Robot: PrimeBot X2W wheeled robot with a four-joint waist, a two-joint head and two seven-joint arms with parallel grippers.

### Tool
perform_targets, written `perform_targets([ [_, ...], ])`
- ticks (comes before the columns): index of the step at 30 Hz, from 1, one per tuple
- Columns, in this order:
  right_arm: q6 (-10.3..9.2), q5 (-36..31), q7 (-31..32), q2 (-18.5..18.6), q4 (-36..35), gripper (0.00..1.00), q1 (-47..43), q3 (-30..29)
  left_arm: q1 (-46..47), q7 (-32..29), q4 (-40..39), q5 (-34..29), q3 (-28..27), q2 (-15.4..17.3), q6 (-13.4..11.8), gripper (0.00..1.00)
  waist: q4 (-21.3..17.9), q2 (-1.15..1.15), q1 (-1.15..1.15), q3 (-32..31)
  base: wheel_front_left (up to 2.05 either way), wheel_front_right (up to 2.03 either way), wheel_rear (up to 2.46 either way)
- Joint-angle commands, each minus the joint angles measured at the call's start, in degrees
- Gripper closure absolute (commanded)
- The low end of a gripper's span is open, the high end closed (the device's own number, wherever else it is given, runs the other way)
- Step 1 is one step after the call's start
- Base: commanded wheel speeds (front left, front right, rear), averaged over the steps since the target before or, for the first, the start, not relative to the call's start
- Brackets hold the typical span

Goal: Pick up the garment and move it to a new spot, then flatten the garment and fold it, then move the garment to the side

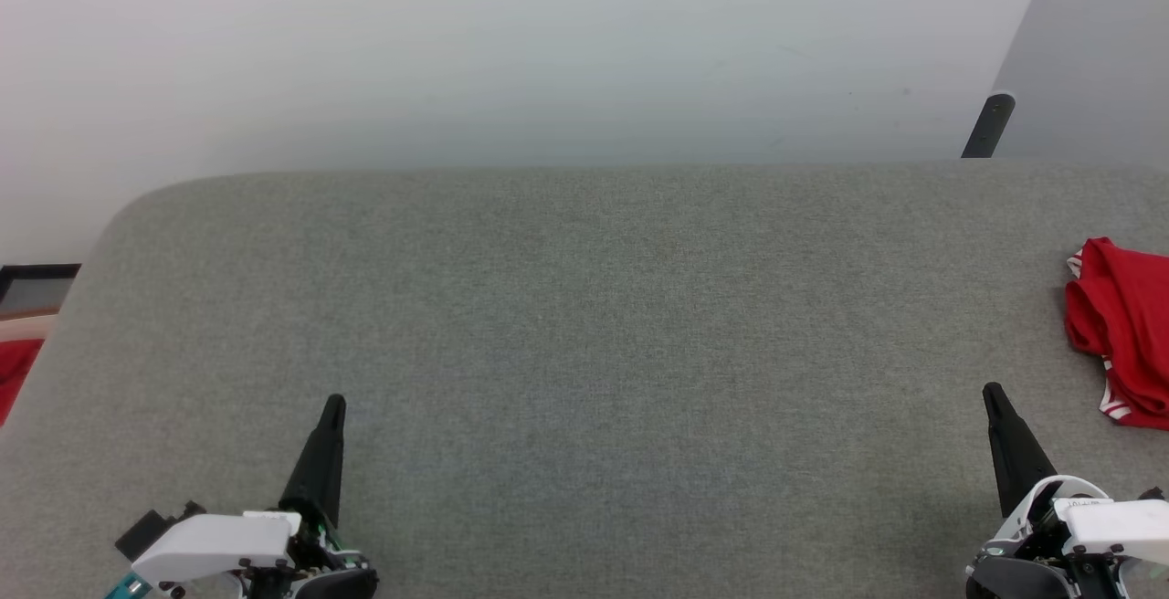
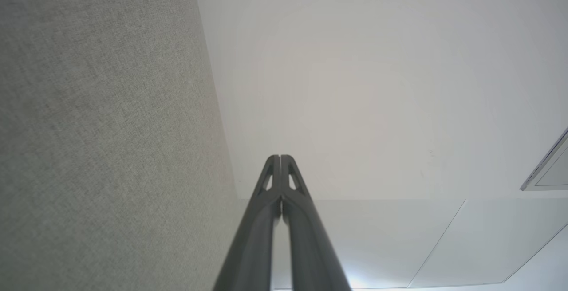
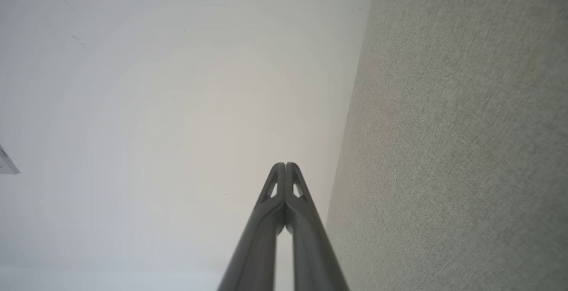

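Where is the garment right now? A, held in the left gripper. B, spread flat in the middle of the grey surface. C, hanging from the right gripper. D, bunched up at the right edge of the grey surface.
D: the garment lies crumpled at the right edge of the grey surface, beyond the right gripper, which is shut on nothing.

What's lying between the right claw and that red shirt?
Just bare grey fabric, by the head view; the right claw and shirt are apart.

Left claw [image 1: 334, 404] and right claw [image 1: 992, 392] both closed.
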State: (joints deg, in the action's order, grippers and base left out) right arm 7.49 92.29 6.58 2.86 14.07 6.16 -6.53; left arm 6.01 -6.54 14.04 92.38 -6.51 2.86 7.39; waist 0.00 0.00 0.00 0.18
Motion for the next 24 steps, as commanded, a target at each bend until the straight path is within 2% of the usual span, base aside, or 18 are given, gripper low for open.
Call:
perform_targets([
  [1, 0.0, 0.2, 0.1, -0.1, -0.1, 1.0, 0.2, 0.0, 0.5, -0.2, 0.1, 0.1, -0.1, -0.1, 0.2, 1.0, 0.0, 0.0, 0.0, 0.0, 0.0, 0.0, 0.0],
  [24, 0.0, 0.2, 0.1, -0.1, -0.1, 1.0, 0.2, 0.0, 0.5, -0.2, 0.0, 0.0, -0.2, -0.1, 0.2, 1.0, 0.0, 0.0, 0.0, 0.0, 0.0, 0.0, 0.0],
])
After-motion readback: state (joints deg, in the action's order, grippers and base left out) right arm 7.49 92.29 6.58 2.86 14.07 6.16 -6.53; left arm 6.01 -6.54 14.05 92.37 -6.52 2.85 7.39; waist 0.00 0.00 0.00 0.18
